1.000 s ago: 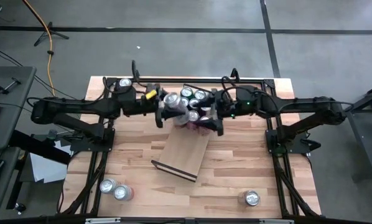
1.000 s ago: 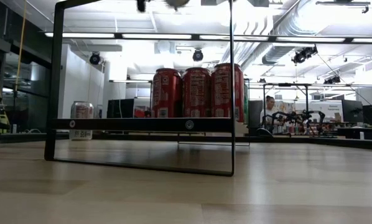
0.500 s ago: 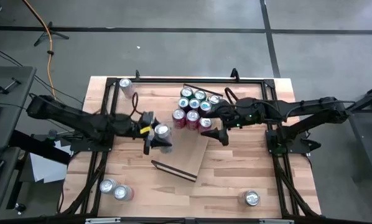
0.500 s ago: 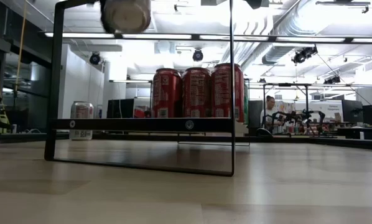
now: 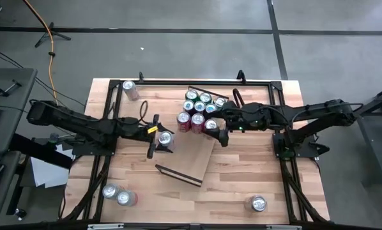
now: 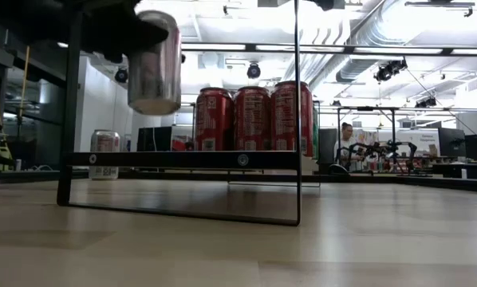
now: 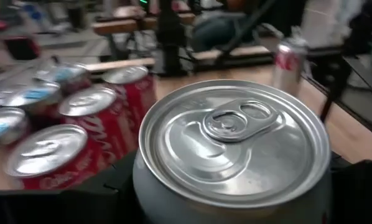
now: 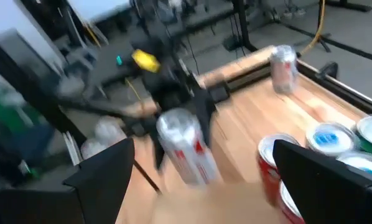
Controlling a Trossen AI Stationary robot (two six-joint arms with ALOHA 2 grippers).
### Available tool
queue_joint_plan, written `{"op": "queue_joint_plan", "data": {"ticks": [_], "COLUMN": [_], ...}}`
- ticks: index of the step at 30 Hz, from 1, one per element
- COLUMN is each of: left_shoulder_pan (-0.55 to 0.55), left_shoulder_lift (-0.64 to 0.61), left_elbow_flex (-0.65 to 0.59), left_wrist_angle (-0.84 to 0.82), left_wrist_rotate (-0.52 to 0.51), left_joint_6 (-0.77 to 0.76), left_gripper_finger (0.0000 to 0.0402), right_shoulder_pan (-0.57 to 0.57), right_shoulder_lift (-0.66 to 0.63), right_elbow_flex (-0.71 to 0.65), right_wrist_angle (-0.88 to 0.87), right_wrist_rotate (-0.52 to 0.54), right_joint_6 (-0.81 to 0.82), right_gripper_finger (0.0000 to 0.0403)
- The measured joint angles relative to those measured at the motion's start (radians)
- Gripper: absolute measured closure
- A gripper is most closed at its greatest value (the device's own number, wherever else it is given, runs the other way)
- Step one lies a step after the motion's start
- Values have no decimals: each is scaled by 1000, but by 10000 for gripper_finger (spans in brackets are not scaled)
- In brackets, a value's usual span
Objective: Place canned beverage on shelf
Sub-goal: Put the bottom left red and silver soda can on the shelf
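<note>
Light-wood shelf: red cans clustered at far end. Silver can upright, pinched between left gripper fingers, above shelf edge. Right gripper: fingers spread, beside cluster.

Shiny bare-metal can; matt light-wood shelf, dark rails.

shelf near half bare, can cluster crowding far end

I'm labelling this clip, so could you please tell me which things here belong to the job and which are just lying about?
Job:
- silver can, shut in the left tool
- shelf
- cans already on the shelf

Lying about:
- can at the far-left corner
- two near-left cans
- near-right can
</note>
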Motion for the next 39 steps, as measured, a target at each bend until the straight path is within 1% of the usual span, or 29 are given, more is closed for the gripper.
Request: {"op": "queue_joint_plan", "data": {"ticks": [2, 4, 5, 9, 12, 19, 23, 27, 34, 39], "left_shoulder_pan": [41, 76, 90, 129, 145, 163, 163, 163, 162, 162], "left_shoulder_lift": [17, 40, 50, 114, 170, 290, 355, 394, 383, 322], "left_elbow_flex": [0, -1, 0, 0, 1, 1, 3, 3, 24, 44], "left_wrist_angle": [-14, -2, 1, 36, 103, 215, 257, 286, 283, 261], "left_wrist_rotate": [84, 143, 161, 252, 310, 313, 310, 311, 315, 316], "left_joint_6": [10, 9, 9, 29, 42, 63, 77, 83, 68, 65], "left_gripper_finger": [171, 171, 171, 170, 170, 167, 150, 131, 123, 122], "right_shoulder_pan": [0, 2, 3, 3, 3, 3, 3, 3, 3, 3], "right_shoulder_lift": [14, 18, 26, 44, 58, 67, 67, 67, 67, 66], "right_elbow_flex": [0, 0, 1, 0, 0, 0, 0, 0, 0, 0], "right_wrist_angle": [50, 60, 88, 107, 118, 125, 125, 125, 125, 125], "right_wrist_rotate": [5, 6, 6, 7, 8, 6, 5, 5, 3, 2], "right_joint_6": [30, 39, 39, 39, 39, 39, 38, 36, 36, 36], "right_gripper_finger": [34, 34, 34, 34, 34, 34, 34, 34, 34, 34]}}
